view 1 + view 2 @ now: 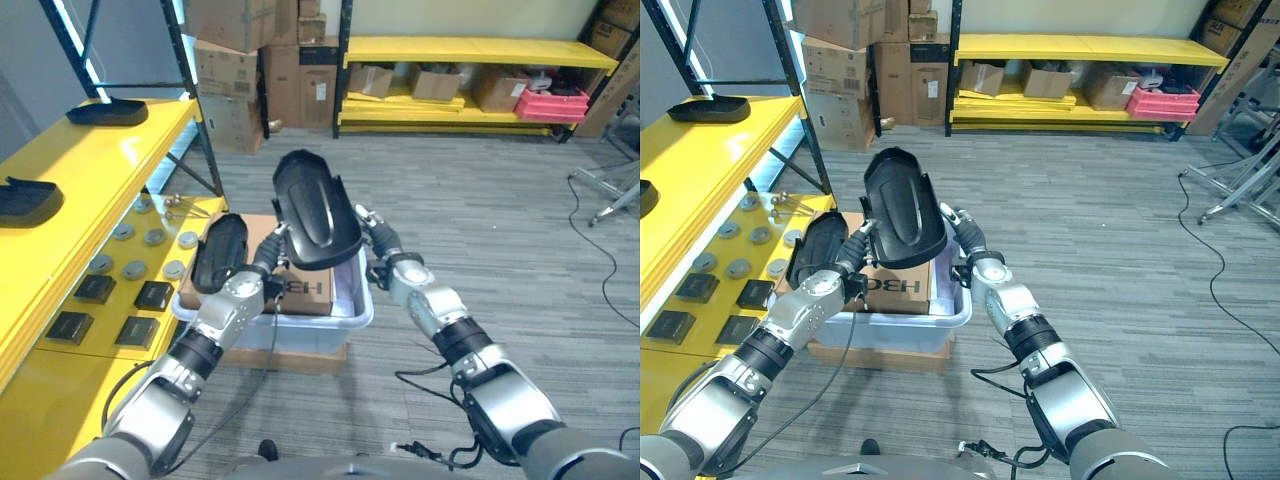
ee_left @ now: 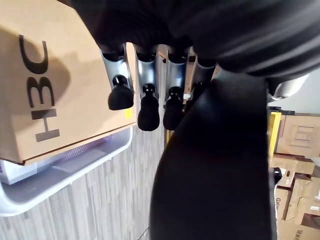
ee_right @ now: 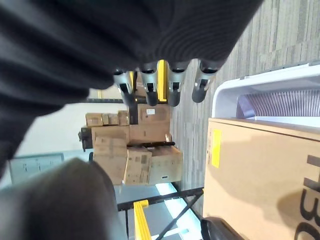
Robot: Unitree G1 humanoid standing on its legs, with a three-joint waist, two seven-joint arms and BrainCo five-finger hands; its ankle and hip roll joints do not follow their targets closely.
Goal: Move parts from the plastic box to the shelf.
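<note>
Above the plastic box (image 1: 300, 325), in the left eye view, the big black part (image 1: 315, 210) is up in the air. The left hand (image 1: 268, 262) is at its lower left edge and the right hand (image 1: 372, 235) at its right edge. The yellow shelf (image 1: 90, 160) runs along the robot's left, with two black parts (image 1: 108, 112) lying on top. A second dark part (image 1: 220, 250) seems to lean at the box's left end.

The right eye view gives the same picture: the part is carried by the left hand, clear of the box.

In the left wrist view, the fingers (image 2: 150, 107) are closed on the black part's edge. Below sits a cardboard box (image 2: 50, 75) with large dark lettering on its face.

In the right wrist view, the fingers (image 3: 150, 85) are straight and relaxed. A small yellow label (image 3: 215, 147) sits on the cardboard; its text is too small to make out.

My call is that this is a left-hand grip, with the right hand letting go. Ease the right hand away first, turn left as one unit, keep the part level, and set it down beside the shelved parts before easing the left hand away.
</note>
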